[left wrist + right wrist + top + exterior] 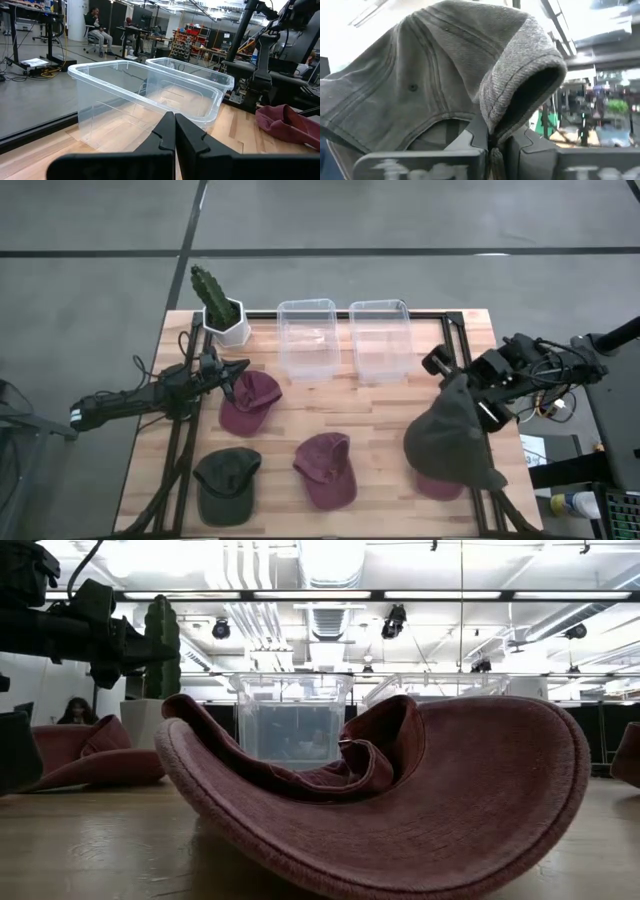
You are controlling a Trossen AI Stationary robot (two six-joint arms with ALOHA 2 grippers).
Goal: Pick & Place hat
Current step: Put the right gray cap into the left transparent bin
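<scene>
My right gripper (465,387) (493,145) is shut on a dark grey-green hat (450,442) (435,70), held above the table's right side. Under that hat, a maroon hat (440,486) lies on the table, mostly hidden. My left gripper (236,373) (175,134) is shut and touches nothing; it hovers at the far-left edge of another maroon hat (250,402). A third maroon hat (327,468) (400,800) and a dark green hat (228,483) lie near the table's near edge. My right gripper pinches a folded edge of the grey-green hat's crown (520,95) between its two fingers; several layers are bunched there. The fingers come from the table's right side, slanting slightly up. The hat is lifted clear and extends beside and above the fingers, brim lowest.
Two clear plastic bins (307,338) (380,338) (145,95) stand side by side at the table's far edge. A cactus in a white pot (218,308) stands at the far left corner. Bare wood shows between the bins and the hats.
</scene>
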